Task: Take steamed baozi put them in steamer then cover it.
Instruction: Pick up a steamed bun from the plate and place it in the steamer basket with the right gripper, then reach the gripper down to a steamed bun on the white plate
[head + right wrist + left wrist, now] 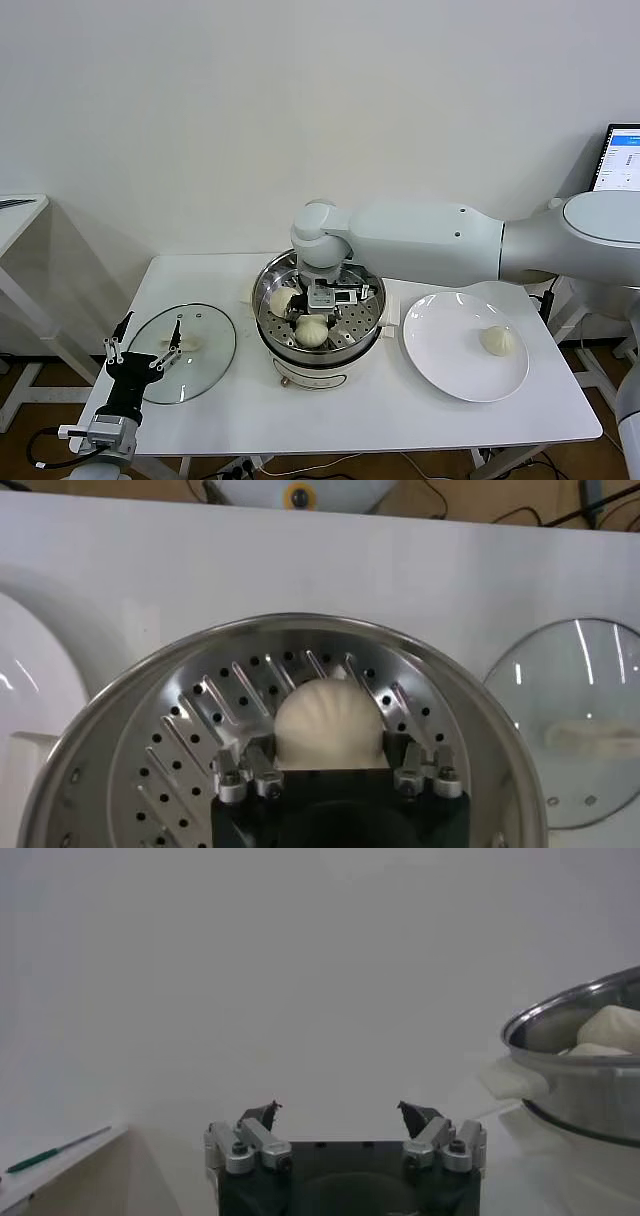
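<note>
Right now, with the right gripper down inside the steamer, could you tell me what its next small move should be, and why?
Probably open the right gripper and lift clear: the baozi between its fingers already sits low over the steamer tray, and one more bun waits on the plate.

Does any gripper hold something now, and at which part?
The right gripper holds a baozi by its sides, inside the steamer. The left gripper holds nothing.

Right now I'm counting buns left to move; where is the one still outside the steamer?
In the head view, it sits on the white plate on the robot's right, beside the steamer: one bun near the plate's far right edge.
</note>
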Robot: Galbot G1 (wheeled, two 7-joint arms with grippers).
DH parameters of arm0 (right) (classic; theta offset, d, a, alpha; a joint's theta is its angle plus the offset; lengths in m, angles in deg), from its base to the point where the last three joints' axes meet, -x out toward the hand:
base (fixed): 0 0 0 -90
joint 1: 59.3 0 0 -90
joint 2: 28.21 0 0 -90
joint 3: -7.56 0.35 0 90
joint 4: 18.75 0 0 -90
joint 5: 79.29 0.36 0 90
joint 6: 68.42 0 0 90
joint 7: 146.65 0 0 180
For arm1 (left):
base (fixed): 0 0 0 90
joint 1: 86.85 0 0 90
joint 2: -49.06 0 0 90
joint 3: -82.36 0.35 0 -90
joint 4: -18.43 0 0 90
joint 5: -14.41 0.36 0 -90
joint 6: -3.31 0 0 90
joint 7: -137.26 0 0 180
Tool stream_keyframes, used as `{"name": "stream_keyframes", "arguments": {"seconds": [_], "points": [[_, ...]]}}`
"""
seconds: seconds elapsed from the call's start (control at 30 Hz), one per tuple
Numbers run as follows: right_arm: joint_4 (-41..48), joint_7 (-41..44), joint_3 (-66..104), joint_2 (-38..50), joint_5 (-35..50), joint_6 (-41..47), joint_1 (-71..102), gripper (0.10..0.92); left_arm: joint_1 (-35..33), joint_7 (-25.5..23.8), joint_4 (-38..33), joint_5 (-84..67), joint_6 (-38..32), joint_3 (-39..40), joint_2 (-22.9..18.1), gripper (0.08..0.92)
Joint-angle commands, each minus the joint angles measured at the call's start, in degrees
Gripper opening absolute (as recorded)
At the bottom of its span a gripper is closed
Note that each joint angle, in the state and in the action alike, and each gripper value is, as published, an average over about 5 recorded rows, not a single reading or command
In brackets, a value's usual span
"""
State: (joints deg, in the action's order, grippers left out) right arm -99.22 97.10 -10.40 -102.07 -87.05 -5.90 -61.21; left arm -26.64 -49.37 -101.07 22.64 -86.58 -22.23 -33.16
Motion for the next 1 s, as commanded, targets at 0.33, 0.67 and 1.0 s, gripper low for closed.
{"name": "stream_keyframes", "arguments": {"seconds": [0.33, 0.67, 1.0], "points": [[-0.72, -0.27, 1.7, 2.9, 1.61, 1.52, -0.74, 0.797, -0.19, 0.2, -0.15, 0.01, 0.14, 0.14, -0.18, 0.823], [-8.29, 6.14, 1.79, 22.78, 17.81, 13.49, -12.95, 0.823, -0.12, 0.31, -0.71, 0.15, 0.3, 1.28, -0.18, 0.823], [-2.29, 11.72, 5.18, 40.79, 17.33, 33.5, -4.95, 0.823, -0.29, 0.31, -0.98, 0.37, 0.29, 2.15, -0.15, 0.823]]}}
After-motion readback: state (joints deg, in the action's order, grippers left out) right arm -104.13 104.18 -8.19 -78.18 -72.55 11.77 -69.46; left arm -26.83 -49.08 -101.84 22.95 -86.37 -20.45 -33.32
